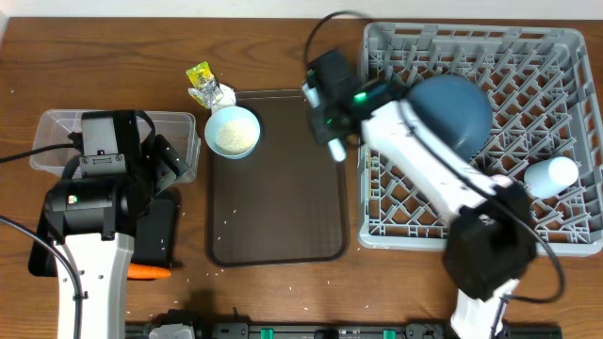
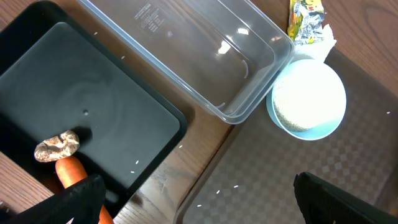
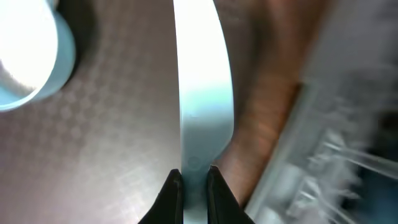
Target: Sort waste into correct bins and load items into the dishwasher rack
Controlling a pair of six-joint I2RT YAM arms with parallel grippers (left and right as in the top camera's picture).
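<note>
My right gripper (image 3: 193,177) is shut on the pale-blue knife (image 3: 202,93) and holds it over the brown tray's right edge, beside the grey rack (image 1: 565,56). It also shows in the overhead view (image 1: 330,127). The blue plate (image 1: 457,108) and a white dish (image 1: 551,175) stand in the rack. A light-blue cup (image 1: 233,131) full of white rice sits on the brown tray's far left corner, with the wrapper (image 1: 203,83) beside it. My left gripper (image 2: 205,205) is open and empty above the black tray (image 2: 81,93), which holds the carrot (image 2: 69,174) and the brown food piece (image 2: 56,147). The clear tub (image 2: 186,50) is empty.
The dark brown serving tray (image 1: 278,207) lies in the middle with a few loose rice grains on it. More grains lie on the wood near the front edge. The right arm stretches across the rack's left side. The pink cup is out of view.
</note>
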